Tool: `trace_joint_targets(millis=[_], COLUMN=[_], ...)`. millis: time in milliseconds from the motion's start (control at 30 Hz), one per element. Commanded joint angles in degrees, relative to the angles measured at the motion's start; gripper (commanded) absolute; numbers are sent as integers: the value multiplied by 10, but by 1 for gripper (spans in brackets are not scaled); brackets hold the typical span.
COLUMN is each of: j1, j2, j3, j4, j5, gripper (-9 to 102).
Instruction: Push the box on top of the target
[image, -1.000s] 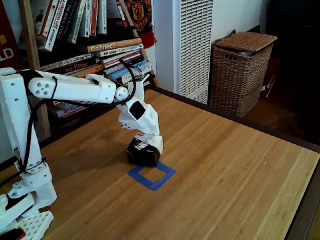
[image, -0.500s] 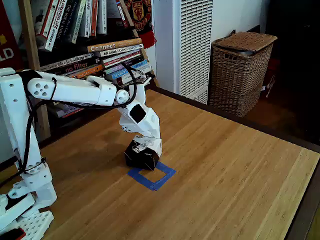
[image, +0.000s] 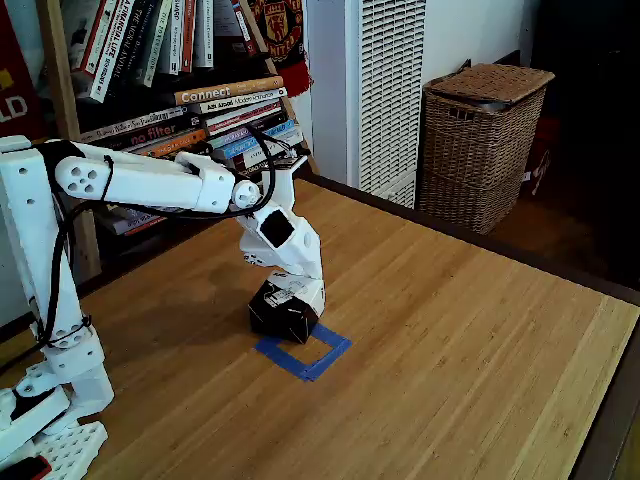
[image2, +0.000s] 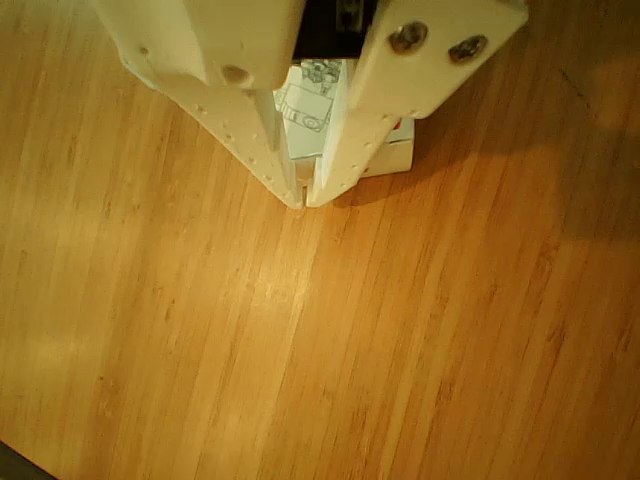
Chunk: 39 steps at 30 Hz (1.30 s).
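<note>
The box (image: 283, 312), black with a white printed top, sits on the wooden table and touches the far left edge of the target (image: 283, 362), a blue tape square outline. In the fixed view my white gripper (image: 305, 296) points down and rests against the box's top right side. In the other view the gripper (image2: 303, 195) is shut, its fingertips meeting just above the wood. The box's white top (image2: 305, 108) shows behind and between the fingers (image2: 345, 150). Most of the box is hidden by them.
A bookshelf (image: 190, 100) stands behind the arm. At the back are a white slatted unit (image: 390, 90) and a wicker basket (image: 480, 140). The table edge (image: 610, 420) runs along the right. Bare wood lies right of and in front of the tape square.
The gripper and the box have shifted slightly down and left in the fixed view, toward the tape square's far left edge. Over the last half second almost nothing has moved.
</note>
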<state>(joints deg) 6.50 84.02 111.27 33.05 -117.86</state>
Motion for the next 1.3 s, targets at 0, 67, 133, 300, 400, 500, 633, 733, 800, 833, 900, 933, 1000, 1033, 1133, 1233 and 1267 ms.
trace_joint_targets(millis=[0, 67, 133, 300, 400, 500, 633, 733, 800, 833, 900, 933, 1000, 1033, 1133, 1233, 1267], j1=[8, 8, 11, 14, 16, 22, 30, 34, 36, 37, 38, 39, 40, 41, 45, 51, 54], j2=[46, 47, 47, 48, 50, 51, 50, 47, 43, 41, 40, 40, 40, 42, 45, 47, 48], j3=[-5, -4, -4, -4, -4, -4, 4, 8, 8, 8, 8, 9, 11, 11, 10, 4, 4], j4=[2, 2, 4, 1, 1, 4, -4, -10, -11, -11, -13, -15, -18, -18, -18, -14, -14], j5=[5, 8, 8, 10, 10, 6, -2, -4, -6, -6, -5, -4, -4, -4, -5, -8, -10], gripper=[0, 0, 0, 0, 0, 0, 0, 0, 0, 0, 0, 0, 0, 0, 0, 0, 0])
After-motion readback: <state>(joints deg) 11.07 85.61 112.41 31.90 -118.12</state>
